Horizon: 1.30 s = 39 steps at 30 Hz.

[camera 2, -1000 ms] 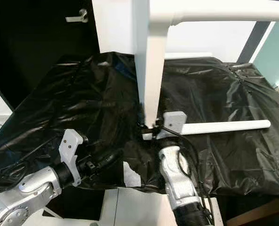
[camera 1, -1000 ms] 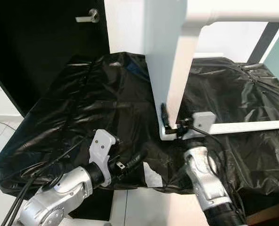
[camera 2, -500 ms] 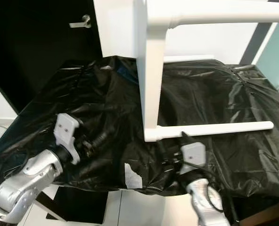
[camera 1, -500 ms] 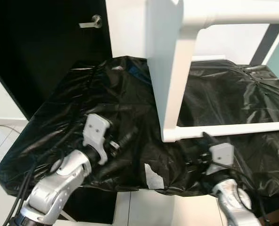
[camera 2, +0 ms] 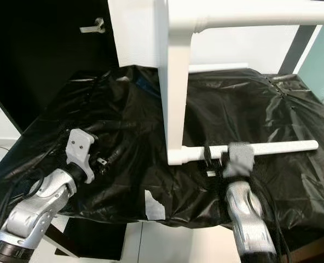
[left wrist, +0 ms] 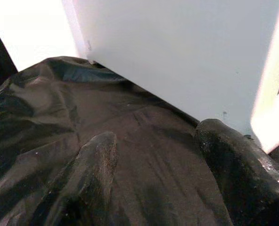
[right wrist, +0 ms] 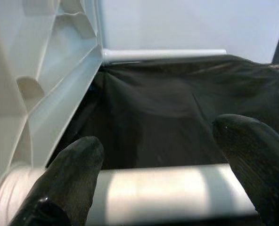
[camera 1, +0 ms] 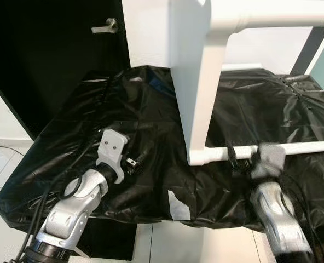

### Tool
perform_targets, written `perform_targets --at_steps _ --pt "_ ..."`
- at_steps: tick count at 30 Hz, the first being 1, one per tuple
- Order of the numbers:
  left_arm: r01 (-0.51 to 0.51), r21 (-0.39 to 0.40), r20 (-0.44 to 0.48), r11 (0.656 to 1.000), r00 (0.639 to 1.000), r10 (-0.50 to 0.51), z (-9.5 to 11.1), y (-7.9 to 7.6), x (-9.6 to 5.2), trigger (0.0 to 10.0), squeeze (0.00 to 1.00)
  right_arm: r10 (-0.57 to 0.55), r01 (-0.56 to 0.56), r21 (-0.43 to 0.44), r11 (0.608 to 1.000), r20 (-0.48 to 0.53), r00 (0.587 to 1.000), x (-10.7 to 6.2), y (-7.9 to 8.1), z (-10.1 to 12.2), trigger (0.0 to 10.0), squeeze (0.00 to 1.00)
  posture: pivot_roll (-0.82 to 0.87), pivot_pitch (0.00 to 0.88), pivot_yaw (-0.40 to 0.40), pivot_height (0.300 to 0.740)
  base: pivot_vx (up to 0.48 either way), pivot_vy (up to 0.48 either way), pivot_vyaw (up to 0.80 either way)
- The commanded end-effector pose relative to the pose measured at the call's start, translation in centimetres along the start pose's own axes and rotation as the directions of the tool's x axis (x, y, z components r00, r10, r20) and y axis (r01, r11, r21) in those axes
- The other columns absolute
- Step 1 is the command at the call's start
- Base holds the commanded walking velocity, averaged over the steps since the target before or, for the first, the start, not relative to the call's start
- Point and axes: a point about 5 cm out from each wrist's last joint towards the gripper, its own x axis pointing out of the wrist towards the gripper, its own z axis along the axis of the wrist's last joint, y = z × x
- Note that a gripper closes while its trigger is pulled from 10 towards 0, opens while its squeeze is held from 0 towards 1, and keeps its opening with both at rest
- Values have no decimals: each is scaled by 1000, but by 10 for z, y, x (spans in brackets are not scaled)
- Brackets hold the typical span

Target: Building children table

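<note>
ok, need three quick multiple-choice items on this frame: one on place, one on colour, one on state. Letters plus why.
1. Where is the right claw?
A. At the white table leg lying on the sheet
B. On the door handle
C. On the floor

2. What colour is the sheet under the table parts?
A. Blue
B. Black
C. Red

3. How is the left claw?
A. Shut on a screw
B. Shut on the sheet
C. Open, holding nothing

Key: 1 A, its fingers reach across the white table leg near the joint. 2 B, glossy black plastic. 3 C, the left wrist view shows fingers spread over bare sheet.
</note>
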Motion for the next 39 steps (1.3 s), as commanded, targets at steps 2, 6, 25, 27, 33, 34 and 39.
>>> perform_targets --at_steps 2,6,25,27,33,34,39 --pt "-62 19 6 998 998 62 -1 6 1 10000 0 35 -34 44 998 -24 999 16 5 0 10000 0 -7 0 9 740 0 0 0" --pt "-79 27 14 996 997 79 0 8 1 10000 0 135 -132 69 989 -43 990 37 18 1 10000 0 9 0 3 740 0 0 0" --pt "-5 -6 42 1000 999 5 12 15 -7 10000 0 525 -509 251 823 4 851 49 117 10 10000 0 35 0 -5 740 0 0 0" --pt "74 -11 18 997 997 -73 11 7 -12 10000 0 540 -522 257 813 4 842 53 125 12 10000 0 46 0 -10 740 0 0 0" --pt "176 -9 -85 984 981 -176 4 -10 -23 10000 0 572 -554 257 792 6 820 65 146 19 10000 0 59 0 -13 740 0 0 0" --pt "158 -7 -92 987 983 -158 4 -9 -22 10000 0 573 -555 258 791 7 820 67 147 20 10000 0 61 0 -13 740 0 0 0" --pt "-51 24 -137 998 989 53 2 7 -16 10000 0 573 -559 247 791 17 819 73 149 23 10000 0 74 0 -23 740 0 0 0"
